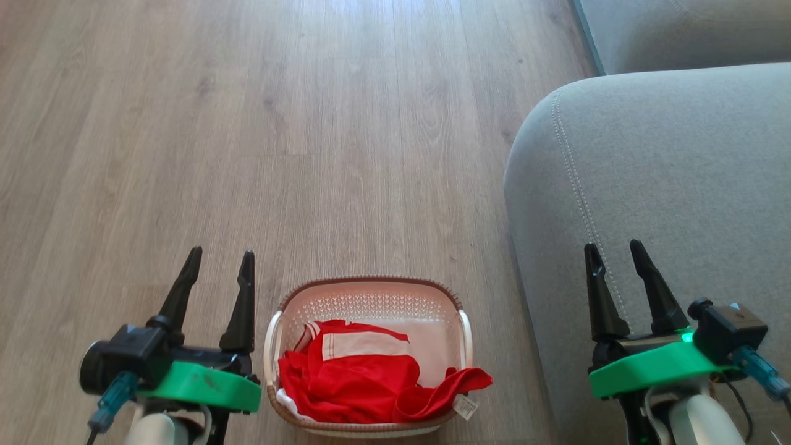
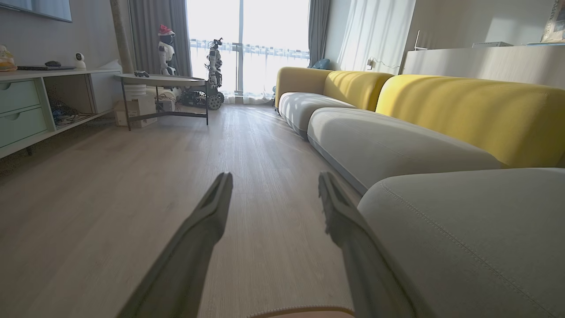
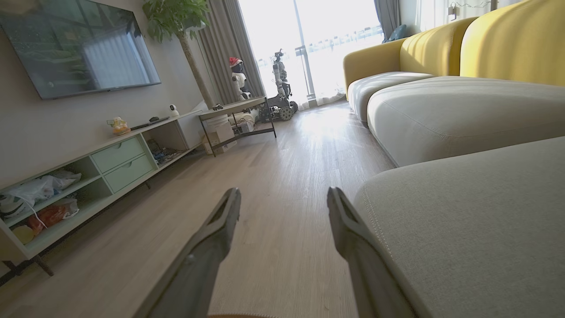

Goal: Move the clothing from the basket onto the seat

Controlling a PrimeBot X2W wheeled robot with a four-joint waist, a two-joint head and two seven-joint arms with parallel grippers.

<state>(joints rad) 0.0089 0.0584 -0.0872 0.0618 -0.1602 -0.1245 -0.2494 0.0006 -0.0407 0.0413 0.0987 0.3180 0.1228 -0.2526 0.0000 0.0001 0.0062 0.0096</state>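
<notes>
- The left gripper (image 1: 222,252) and the right gripper (image 1: 613,246) are both open and hold nothing.
- Between them, the basket (image 1: 371,281) sits on the wood floor (image 1: 309,123), with the red clothing (image 1: 352,377) inside. A red corner hangs over its rim.
- The grey seat (image 1: 667,185) is just to its right.

Your head camera looks steeply down; both low wrist cameras face the far window (image 2: 265,26), sharing the seat (image 2: 463,238) at right.

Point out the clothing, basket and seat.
clothing (image 1: 352,383), head view, red fabric middle.
basket (image 1: 371,303), head view, perforated far wall.
seat (image 1: 667,185), head view, bare grey top.
</notes>
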